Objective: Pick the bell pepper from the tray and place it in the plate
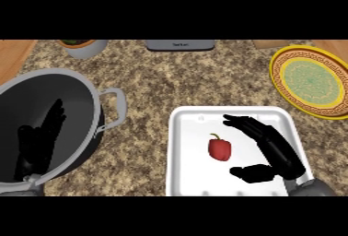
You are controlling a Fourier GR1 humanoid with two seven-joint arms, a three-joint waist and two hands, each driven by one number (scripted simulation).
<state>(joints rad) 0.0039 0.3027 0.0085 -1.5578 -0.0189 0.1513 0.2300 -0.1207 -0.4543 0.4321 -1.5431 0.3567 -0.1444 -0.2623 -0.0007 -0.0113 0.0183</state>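
Beside the bell pepper (219, 148) on the tray (185, 177), open right robot hand (270, 150)

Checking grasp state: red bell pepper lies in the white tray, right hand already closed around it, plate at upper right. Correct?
Not quite. The head view shows the right hand open beside the bell pepper, not closed around it. The pepper does lie in the white tray, and the plate is at upper right.

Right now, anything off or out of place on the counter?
Nothing stands out. Pepper lies intact in the tray, right hand open beside it. Plate sits flat. Left hand shows over the pot.
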